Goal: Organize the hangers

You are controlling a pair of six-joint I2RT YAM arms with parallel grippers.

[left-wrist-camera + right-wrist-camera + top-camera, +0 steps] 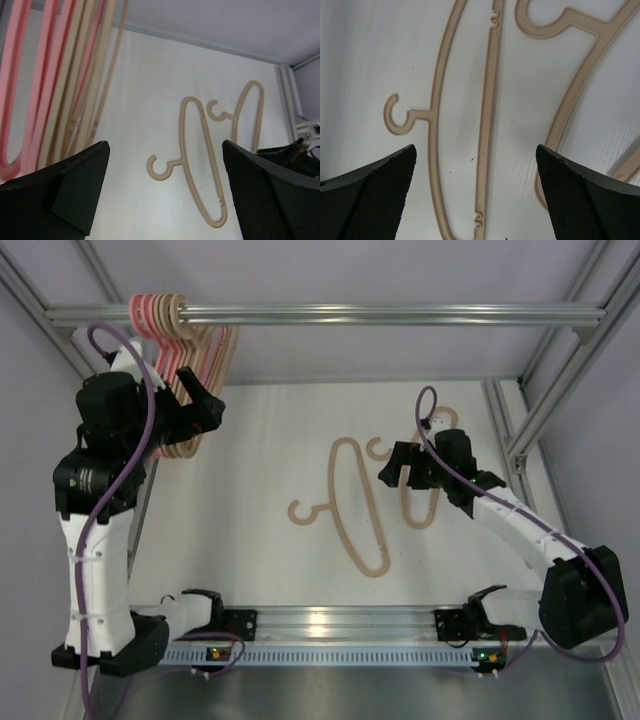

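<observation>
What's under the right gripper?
Two beige hangers lie flat on the table. One hanger is below the open right gripper, and a second hanger is beside it. In the top view the gripper and arm cover part of the second.

bar (400, 313): hung hangers (205, 345) | table (260, 440): two loose hangers (334, 502) | left tool (203, 395), right tool (390, 462) spread

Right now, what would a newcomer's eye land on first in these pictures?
The bunch of thin pink and beige hangers hung at the left end of the silver metal bar. Next, two beige hangers lying flat on the white table, the right arm's black fingers hovering open above them.
</observation>
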